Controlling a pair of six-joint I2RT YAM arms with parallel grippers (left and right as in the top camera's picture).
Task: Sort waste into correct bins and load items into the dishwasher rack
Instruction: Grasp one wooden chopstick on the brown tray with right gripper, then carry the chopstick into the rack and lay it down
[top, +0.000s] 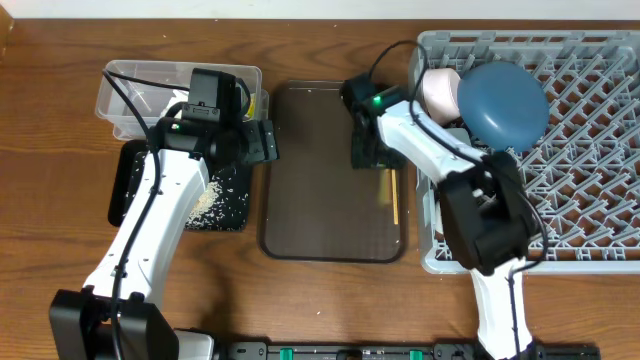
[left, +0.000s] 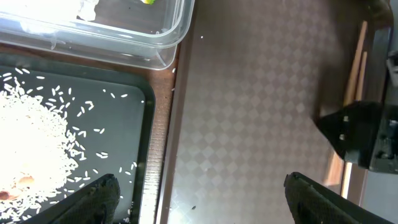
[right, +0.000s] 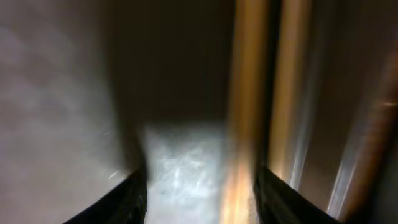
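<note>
At the upper left, the clear rectangular plastic tub (top: 120, 100) is sitting on the wooden surface (top: 40, 150). Just below it, the flat black tray (top: 125, 195) is holding a heap of white rice scraps (left: 31, 149). The left tool (top: 265, 140) is hovering, spread wide and empty, at the left edge of the dark brown serving tray (top: 320, 200). Further right on that tray, the right tool (right: 200, 199) is standing part open astride one of the thin wooden chopsticks (right: 245, 112), not pinching it. At the far right, the large grey plastic rack (top: 600, 220) is holding a big round blue plate (top: 505, 105).

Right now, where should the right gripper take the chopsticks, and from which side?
Mid-length, from straight above, jaws across both. The chopsticks lie flat, side by side along the tray's right rim, so a side approach looks blocked. The right gripper seems to straddle only one; recentre it.
</note>
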